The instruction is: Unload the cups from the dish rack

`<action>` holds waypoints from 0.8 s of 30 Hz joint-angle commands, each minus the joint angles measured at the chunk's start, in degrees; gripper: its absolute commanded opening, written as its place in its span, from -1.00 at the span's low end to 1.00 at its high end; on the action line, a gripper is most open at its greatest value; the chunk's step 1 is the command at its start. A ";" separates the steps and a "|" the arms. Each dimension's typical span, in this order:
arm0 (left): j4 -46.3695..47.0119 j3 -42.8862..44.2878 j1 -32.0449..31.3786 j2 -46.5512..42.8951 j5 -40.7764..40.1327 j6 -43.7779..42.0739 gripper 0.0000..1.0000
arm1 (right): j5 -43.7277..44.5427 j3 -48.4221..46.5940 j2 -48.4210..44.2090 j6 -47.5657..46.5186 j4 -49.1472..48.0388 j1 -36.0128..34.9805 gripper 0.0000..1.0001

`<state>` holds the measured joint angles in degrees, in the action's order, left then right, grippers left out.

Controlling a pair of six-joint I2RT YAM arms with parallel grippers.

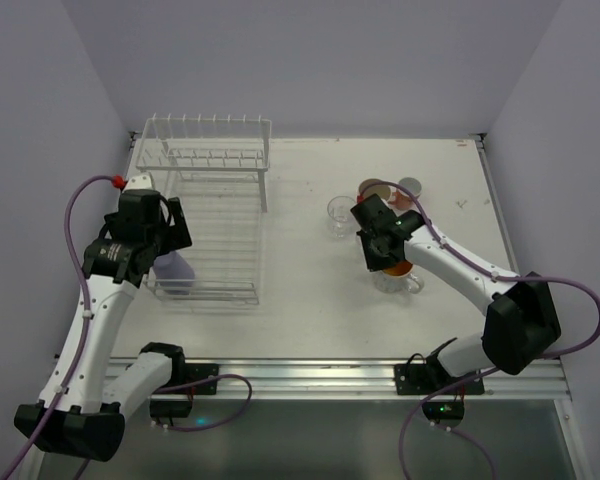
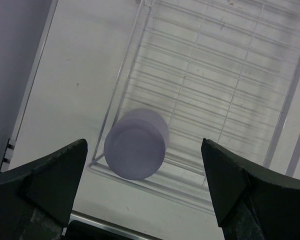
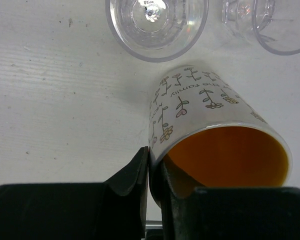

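The white wire dish rack [image 1: 220, 215] stands at the left, with its upper shelf at the back. A lavender cup [image 1: 175, 270] stands upside down in the near left corner of the lower basket [image 2: 215, 75]. It also shows in the left wrist view [image 2: 136, 145]. My left gripper [image 2: 145, 185] hangs open above it, one finger to each side, apart from it. My right gripper [image 3: 150, 165] is shut on the rim of the white mug with orange inside [image 3: 210, 145], one finger inside and one outside, over the table at the right [image 1: 398, 265].
Clear glasses [image 3: 157, 25] [image 3: 270, 22] stand just beyond the mug. In the top view one clear glass [image 1: 340, 215] stands left of my right gripper and another [image 1: 400, 284] right by the mug. A tan tumbler [image 1: 375, 190] and other cups stand behind.
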<state>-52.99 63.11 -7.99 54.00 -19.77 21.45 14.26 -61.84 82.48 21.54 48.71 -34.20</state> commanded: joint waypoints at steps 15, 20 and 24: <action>-5.37 -0.53 0.25 3.39 0.08 2.37 1.00 | -0.37 -3.98 -12.95 -1.24 -0.28 -0.87 0.15; -4.93 -1.32 0.25 4.97 0.08 2.10 1.00 | -0.20 -5.04 -16.12 -2.29 1.04 -0.96 0.15; -5.19 -1.68 0.25 6.38 0.17 2.36 1.00 | -0.81 -5.48 -17.52 -2.55 1.83 -0.87 0.15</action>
<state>-57.52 61.49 -7.99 59.66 -19.55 22.98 13.96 -65.17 66.19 20.29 49.12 -34.87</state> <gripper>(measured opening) 0.999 0.575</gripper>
